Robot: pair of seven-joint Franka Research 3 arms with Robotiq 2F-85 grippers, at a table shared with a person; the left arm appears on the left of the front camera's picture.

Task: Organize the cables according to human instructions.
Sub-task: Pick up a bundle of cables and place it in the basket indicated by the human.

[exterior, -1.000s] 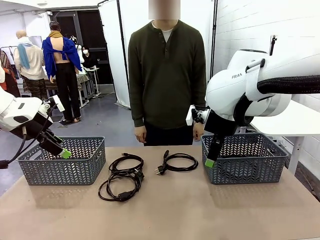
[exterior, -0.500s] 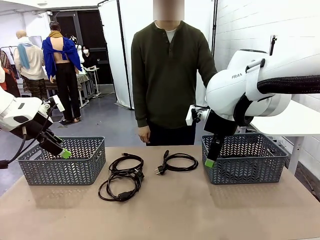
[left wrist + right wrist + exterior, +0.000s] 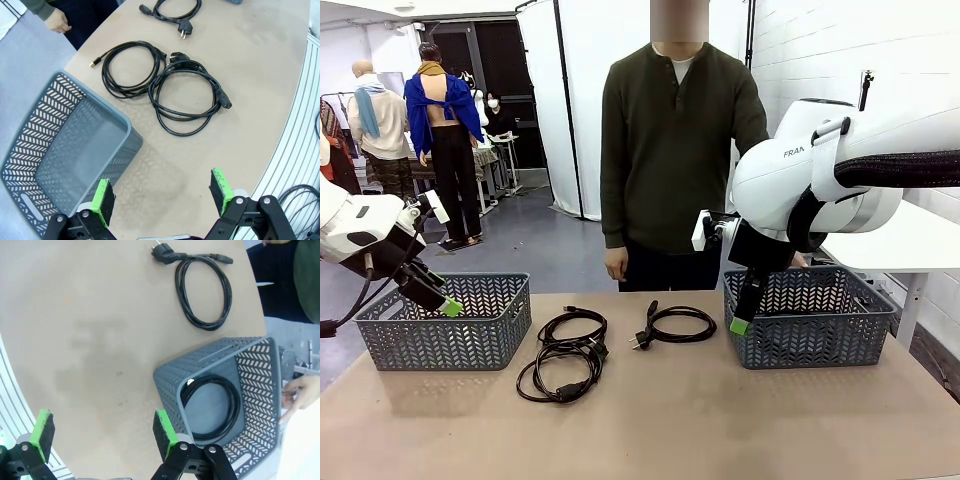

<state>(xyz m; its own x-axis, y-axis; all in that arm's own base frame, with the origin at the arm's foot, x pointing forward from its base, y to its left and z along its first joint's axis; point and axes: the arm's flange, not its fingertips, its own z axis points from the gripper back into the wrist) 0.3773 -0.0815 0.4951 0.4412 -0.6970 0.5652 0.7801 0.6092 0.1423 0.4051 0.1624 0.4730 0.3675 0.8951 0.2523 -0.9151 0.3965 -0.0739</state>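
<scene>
Three black coiled cables lie on the table between the baskets: one [image 3: 572, 325] beside the left basket, one [image 3: 560, 372] just in front of it, and one with a plug end [image 3: 675, 325] near the right basket. A further coil [image 3: 210, 407] lies inside the right basket. My left gripper [image 3: 448, 305] hangs open over the left basket's near corner, holding nothing. My right gripper [image 3: 740, 325] hangs open at the right basket's left wall, also holding nothing. In the left wrist view the two overlapping coils [image 3: 187, 95] lie beyond my open fingertips [image 3: 103, 200].
A grey mesh basket [image 3: 440, 345] stands at the table's left, another [image 3: 810, 340] at the right. A person stands at the far side, one hand [image 3: 615, 265] hanging by the edge, the other hand [image 3: 295, 395] at the right basket's far wall.
The person has stepped to the picture's right along the far edge. Both arms and all cables stay as they were.
</scene>
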